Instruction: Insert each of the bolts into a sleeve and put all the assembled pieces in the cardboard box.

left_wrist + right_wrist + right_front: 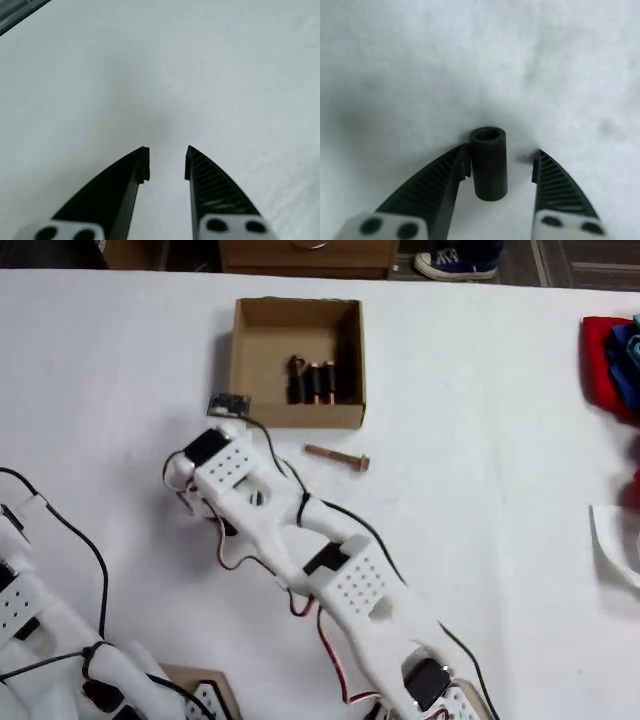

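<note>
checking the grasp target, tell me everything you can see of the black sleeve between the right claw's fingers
The sleeve is a short black tube, matte, with one open end showing an empty hollow bore. It rests on the white table between the open fingers of the right claw, close against one finger and clear of the other. Lying or upright, I cannot tell.
</note>
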